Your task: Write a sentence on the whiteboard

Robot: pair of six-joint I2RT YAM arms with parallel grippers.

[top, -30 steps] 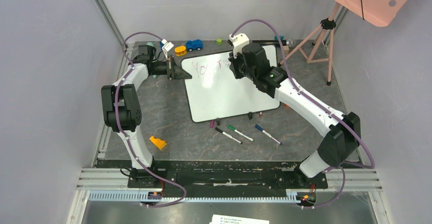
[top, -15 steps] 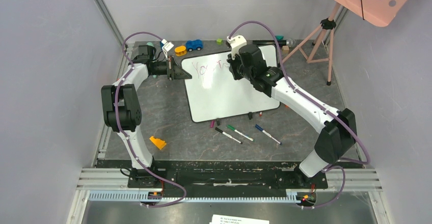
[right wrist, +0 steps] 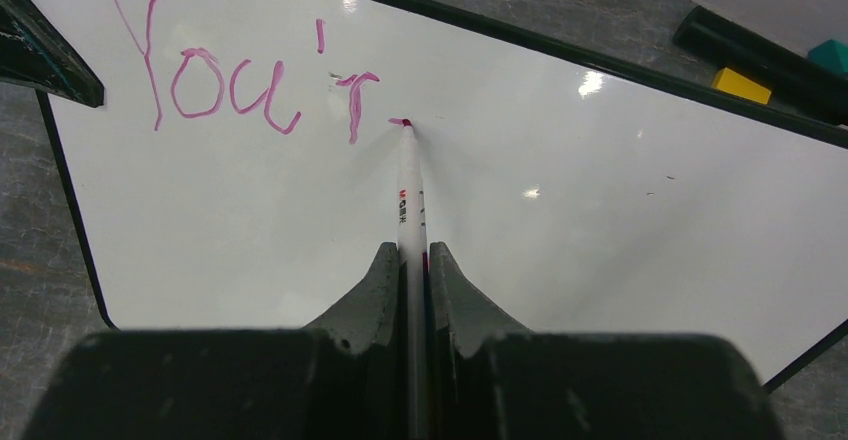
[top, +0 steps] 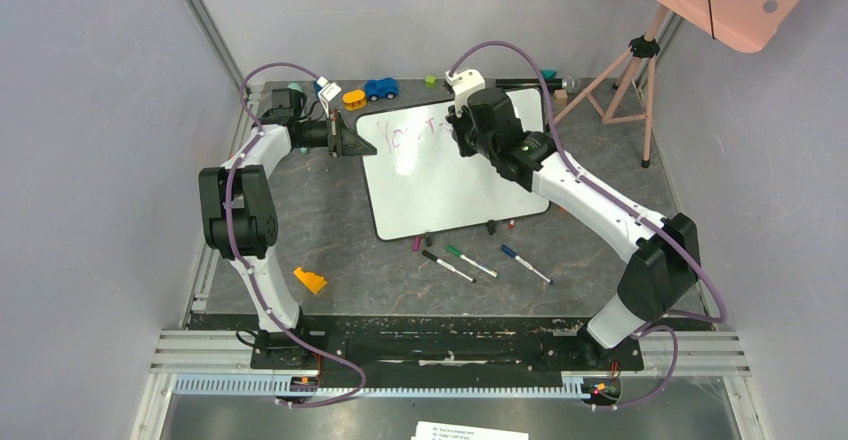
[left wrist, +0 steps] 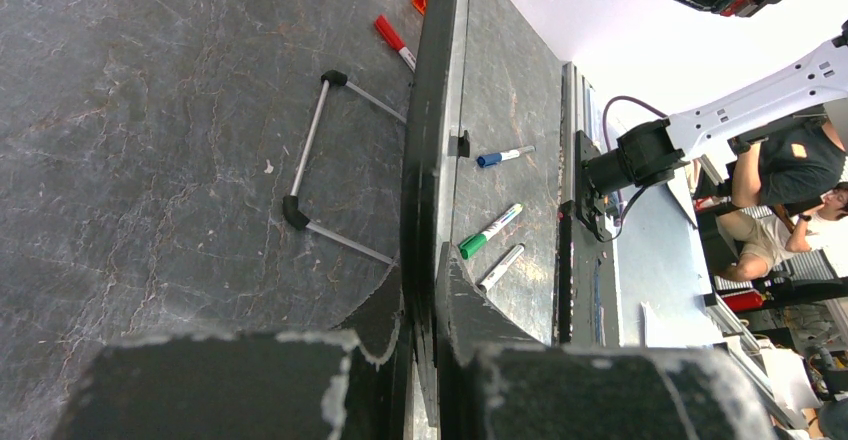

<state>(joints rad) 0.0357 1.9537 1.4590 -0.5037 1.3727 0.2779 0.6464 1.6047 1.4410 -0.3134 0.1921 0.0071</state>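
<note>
The whiteboard (top: pixel 440 185) stands tilted on the table, white with a thin black frame. My left gripper (top: pixel 350 145) is shut on its left edge; in the left wrist view the black frame (left wrist: pixel 424 140) runs between the closed fingers (left wrist: pixel 420 272). My right gripper (top: pixel 463 138) hovers over the board's upper middle, shut on a white marker (right wrist: pixel 409 195). The marker's pink tip touches the board just right of the writing. The sentence (right wrist: pixel 235 80) reads "You'r" in pink, followed by a short dash at the tip.
Black (top: pixel 447 266), green (top: pixel 470 260) and blue (top: pixel 525 264) markers lie in front of the board. An orange piece (top: pixel 310 281) sits near left. A blue toy car (top: pixel 380 88) and a yellow toy (top: pixel 354 100) lie behind. A pink tripod (top: pixel 630 70) stands at the far right.
My right gripper has shifted slightly left and back over the board with the marker. The left arm and the board have not moved.
</note>
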